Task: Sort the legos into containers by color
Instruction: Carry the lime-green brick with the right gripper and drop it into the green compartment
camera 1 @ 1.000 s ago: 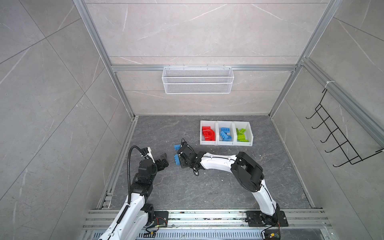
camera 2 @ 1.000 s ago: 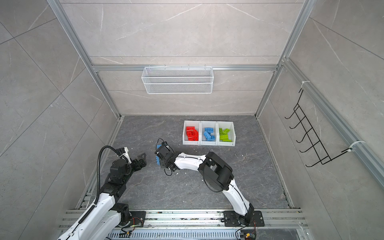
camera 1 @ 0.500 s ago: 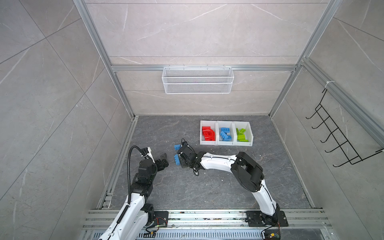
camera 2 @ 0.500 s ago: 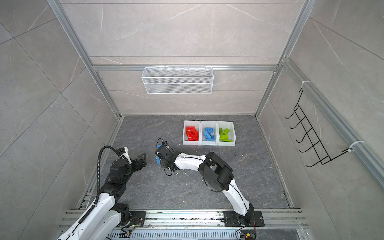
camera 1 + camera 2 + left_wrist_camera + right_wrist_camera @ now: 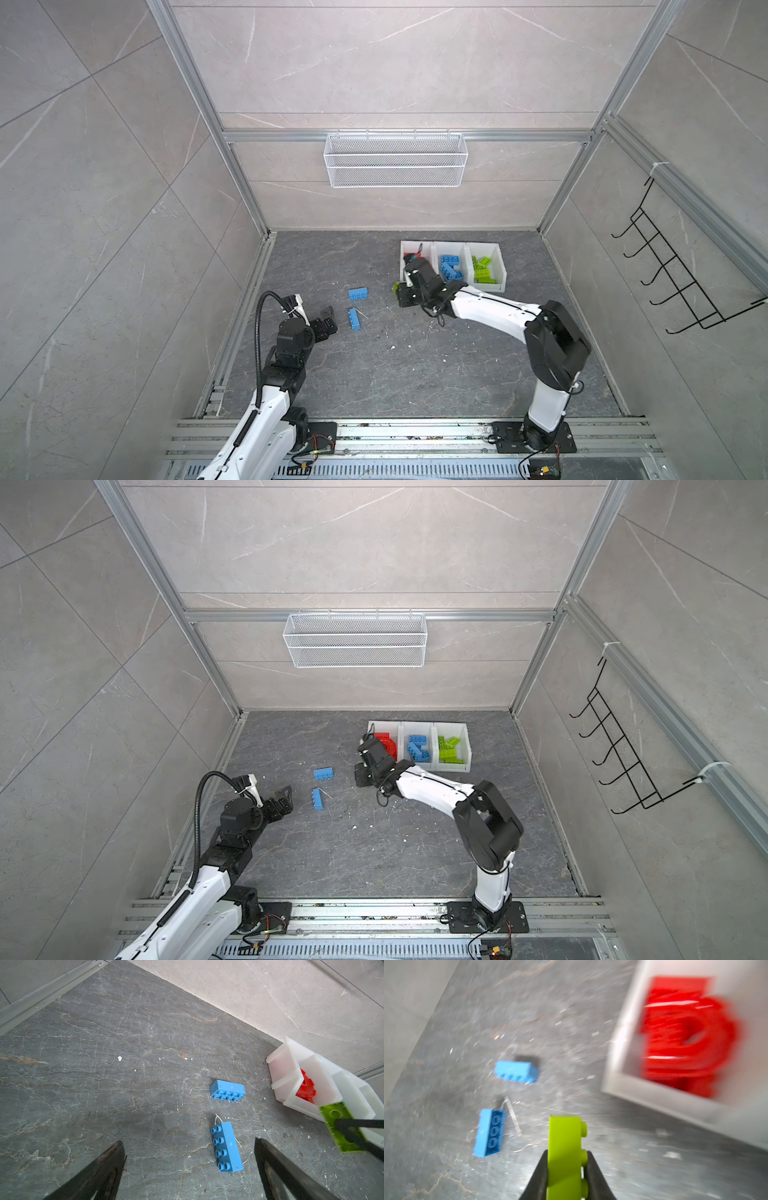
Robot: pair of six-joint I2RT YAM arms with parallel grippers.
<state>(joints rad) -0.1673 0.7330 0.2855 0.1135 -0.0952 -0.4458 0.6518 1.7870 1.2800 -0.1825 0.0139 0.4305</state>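
Right wrist view is blurred, but it shows my right gripper [image 5: 566, 1153] clamped on a lime green lego [image 5: 563, 1132] with its studs facing sideways. In both top views that gripper sits just beside the near corner of the containers [image 5: 453, 768]. Their three bins hold red pieces [image 5: 388, 744], blue pieces [image 5: 417, 748] and green pieces [image 5: 449, 748]. My left gripper [image 5: 188, 1141] hangs with its jaws wide apart, near two loose blue legos [image 5: 227, 1147] lying on the grey floor [image 5: 104, 1064].
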